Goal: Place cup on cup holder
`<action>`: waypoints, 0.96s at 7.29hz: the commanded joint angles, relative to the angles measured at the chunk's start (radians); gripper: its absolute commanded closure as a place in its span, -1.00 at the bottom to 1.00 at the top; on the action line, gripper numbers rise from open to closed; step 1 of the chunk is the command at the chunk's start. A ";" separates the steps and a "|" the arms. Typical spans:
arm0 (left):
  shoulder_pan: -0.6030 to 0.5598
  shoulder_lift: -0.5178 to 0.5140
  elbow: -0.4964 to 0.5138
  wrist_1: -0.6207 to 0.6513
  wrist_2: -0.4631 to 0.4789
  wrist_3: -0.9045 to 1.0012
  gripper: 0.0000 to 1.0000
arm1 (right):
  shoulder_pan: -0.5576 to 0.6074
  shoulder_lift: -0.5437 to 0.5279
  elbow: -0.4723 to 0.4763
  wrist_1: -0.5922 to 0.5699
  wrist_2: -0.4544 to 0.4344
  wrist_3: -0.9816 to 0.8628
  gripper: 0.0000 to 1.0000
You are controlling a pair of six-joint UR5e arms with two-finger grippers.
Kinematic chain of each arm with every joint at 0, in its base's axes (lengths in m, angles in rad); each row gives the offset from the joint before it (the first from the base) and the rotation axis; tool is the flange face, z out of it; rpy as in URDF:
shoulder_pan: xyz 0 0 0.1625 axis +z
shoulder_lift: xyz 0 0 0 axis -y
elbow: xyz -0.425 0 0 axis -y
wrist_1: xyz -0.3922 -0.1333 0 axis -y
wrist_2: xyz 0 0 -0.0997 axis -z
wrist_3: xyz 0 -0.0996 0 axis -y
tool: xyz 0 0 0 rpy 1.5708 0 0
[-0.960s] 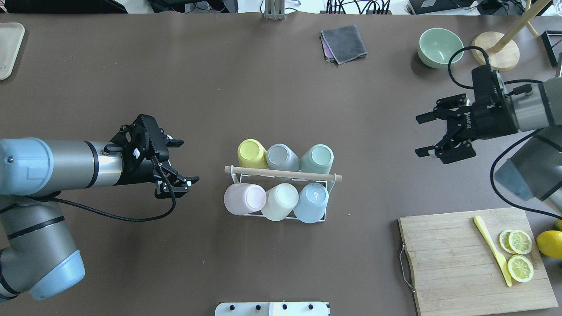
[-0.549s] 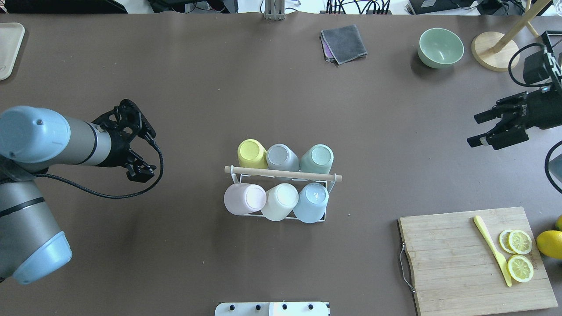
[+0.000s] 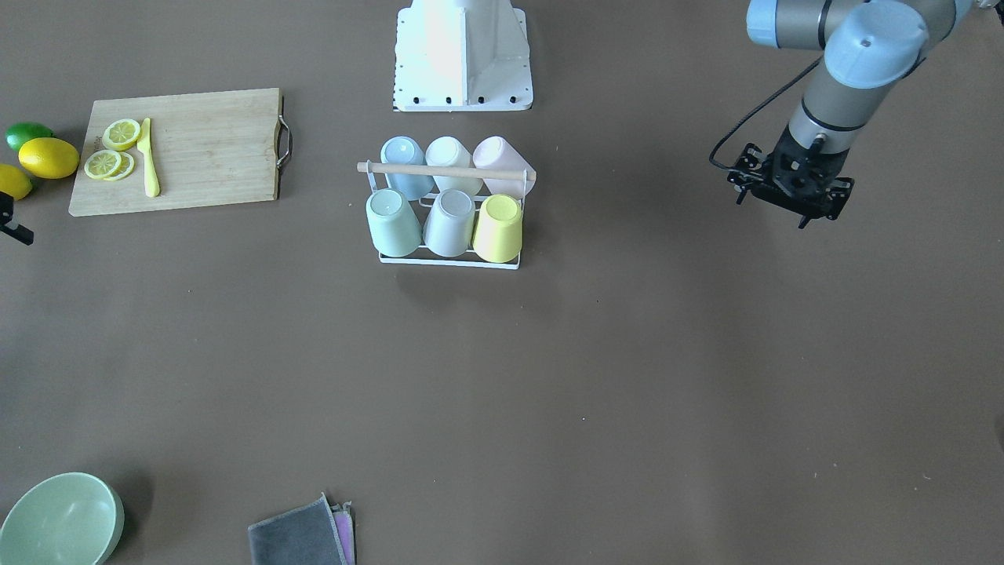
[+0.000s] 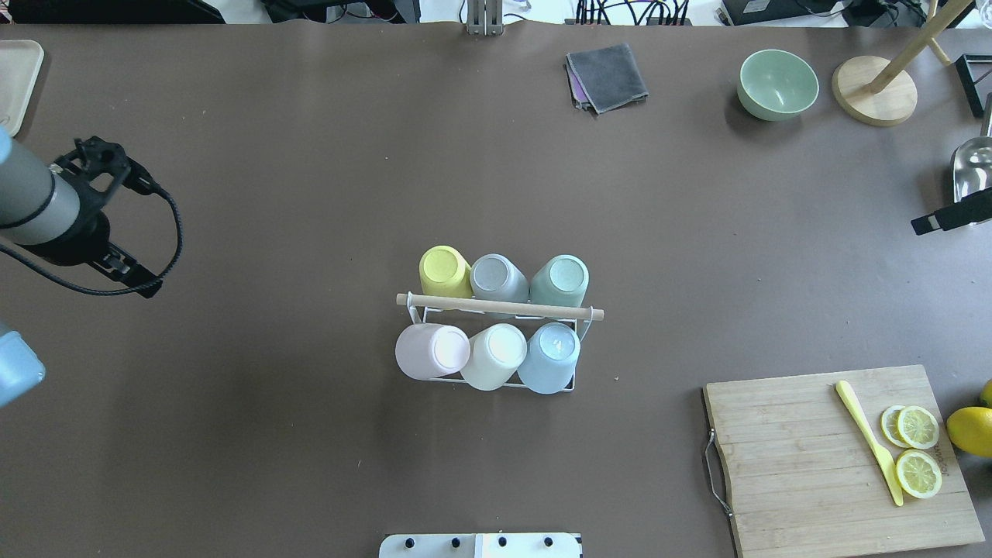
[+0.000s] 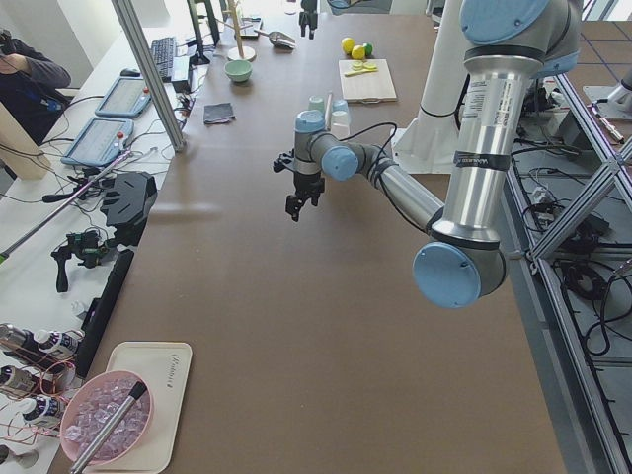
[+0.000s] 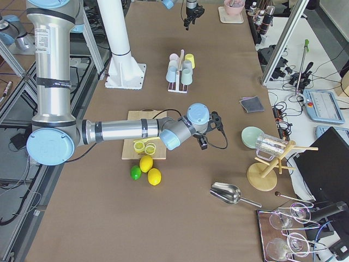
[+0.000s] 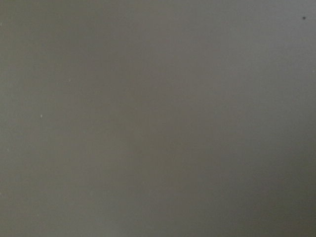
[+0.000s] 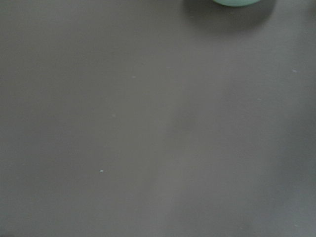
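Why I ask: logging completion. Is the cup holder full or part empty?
Full: six upturned cups, in two rows of three, occupy the cup holder.

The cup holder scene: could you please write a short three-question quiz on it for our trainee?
1. True or false: six upside-down cups sit on the cup holder.
2. Which cup stands between the pink cup and the blue cup? A: yellow. B: cream cup. C: green.
3. Fill in: on the cutting board, beside the lemon slices, lies a yellow ____.
Key: 1 true; 2 B; 3 knife.
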 commanded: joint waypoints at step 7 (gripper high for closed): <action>-0.557 0.339 0.052 0.004 -0.222 0.035 -0.97 | 0.300 0.051 -0.022 -0.721 -0.184 -0.136 -1.00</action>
